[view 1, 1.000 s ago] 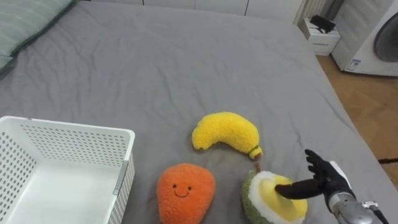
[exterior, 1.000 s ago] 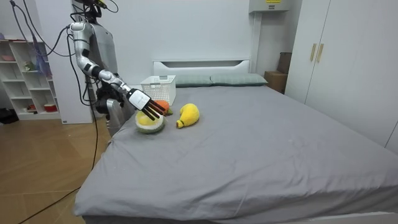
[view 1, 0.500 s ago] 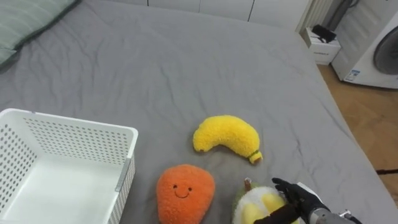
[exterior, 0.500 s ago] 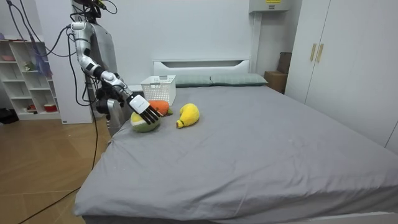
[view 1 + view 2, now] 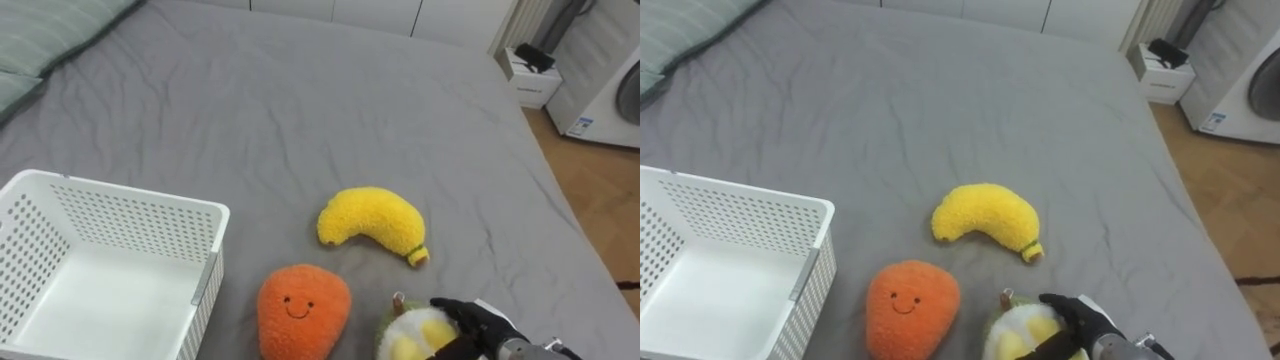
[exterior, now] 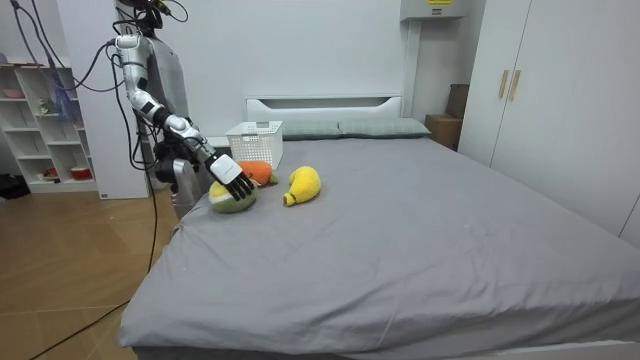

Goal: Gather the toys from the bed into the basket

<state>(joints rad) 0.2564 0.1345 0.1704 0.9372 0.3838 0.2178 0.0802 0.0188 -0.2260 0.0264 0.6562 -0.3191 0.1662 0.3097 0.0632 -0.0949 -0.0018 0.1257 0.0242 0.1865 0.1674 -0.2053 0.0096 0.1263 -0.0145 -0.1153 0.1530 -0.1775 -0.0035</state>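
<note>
Grey bed (image 5: 300,110), sheet lightly creased. Lying on it: white perforated basket (image 5: 120,205) near left, orange plush (image 5: 303,310) beside green-and-yellow plush (image 5: 412,335), banana plush (image 5: 372,220) just beyond, striped pillow (image 5: 50,30) far left.

Right hand (image 5: 488,328) starting to close on avocado toy (image 5: 411,336); banana toy (image 5: 375,220), orange toy (image 5: 303,312), basket (image 5: 130,198)

No text or number can be read anywhere. Small blue-and-white sticker (image 5: 583,125) on the white front-loading washing machine (image 5: 612,85), far right: print too small to make out. Yellow label (image 6: 437,3) on the white wall-mounted box (image 6: 430,13), top of the room view: unreadable. Orange round plush toy (image 5: 303,308), near centre on the bed: stitched smiling face, no letters.
</note>
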